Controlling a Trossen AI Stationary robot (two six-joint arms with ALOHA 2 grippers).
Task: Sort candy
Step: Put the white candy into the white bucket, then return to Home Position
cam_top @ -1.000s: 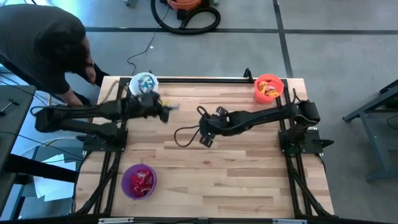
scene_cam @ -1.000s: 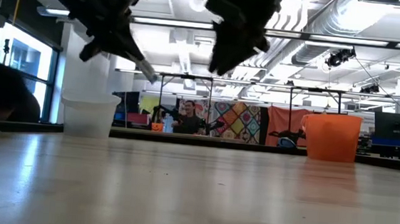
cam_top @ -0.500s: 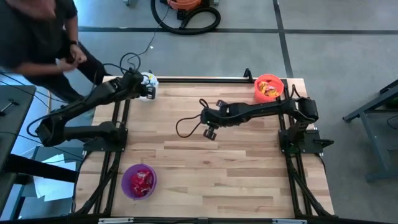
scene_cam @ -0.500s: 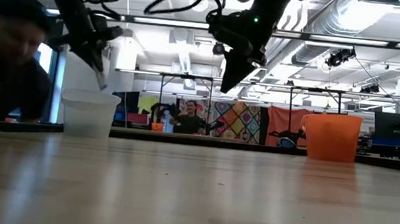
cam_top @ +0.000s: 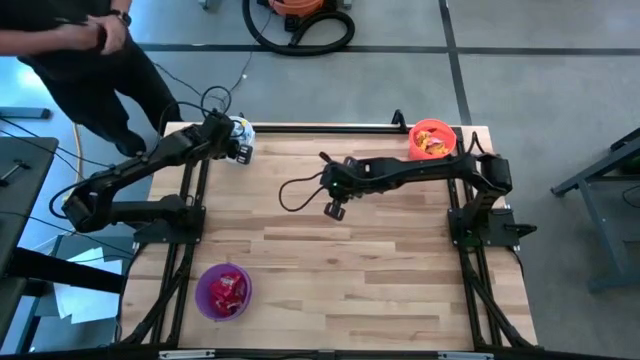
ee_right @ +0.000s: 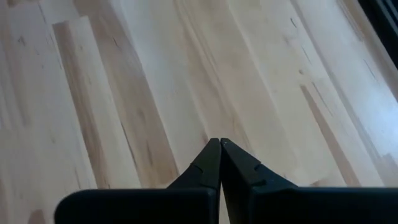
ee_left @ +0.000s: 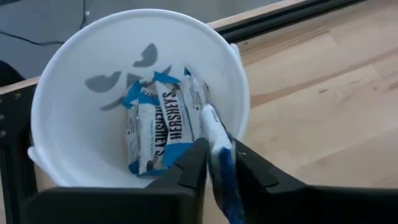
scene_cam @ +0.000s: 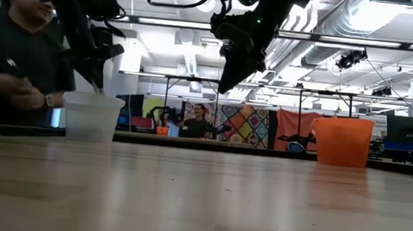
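The white bucket (ee_left: pixel 59 87) stands at the table's far left corner (cam_top: pixel 243 131) and holds several light-blue wrapped candy pieces (ee_left: pixel 155 130). My left gripper (ee_left: pixel 219 149) hangs over the bucket's rim (cam_top: pixel 232 143), shut on one more light-blue candy (ee_left: pixel 214 127). Above the table's middle, my right gripper (ee_right: pixel 219 144) is shut and holds nothing (cam_top: pixel 335 209). More candy shows in the orange bucket (cam_top: pixel 432 140) and the purple bucket (cam_top: pixel 223 291). My left gripper pinches the light-blue candy between its two fingers, with the wrapper's free end (ee_left: pixel 210 118) sticking out past the fingertips. The fingers slant down from above, and the wrapper lies along them. The candy is lifted clear, over the near inner wall of the white bucket.
A person (cam_top: pixel 90 50) stands just beyond the table's far left corner, hands together (scene_cam: pixel 16 93). A black bar (cam_top: pixel 330 127) runs along the far edge. The orange bucket (scene_cam: pixel 341 141) stands at the far right and the purple one at the near left.
My left gripper has carried the light-blue candy from left of the table's middle toward the far left corner and now hangs over the white bucket. The person, who was bent over that corner, has straightened up and stepped back. My right gripper has stayed over the middle.
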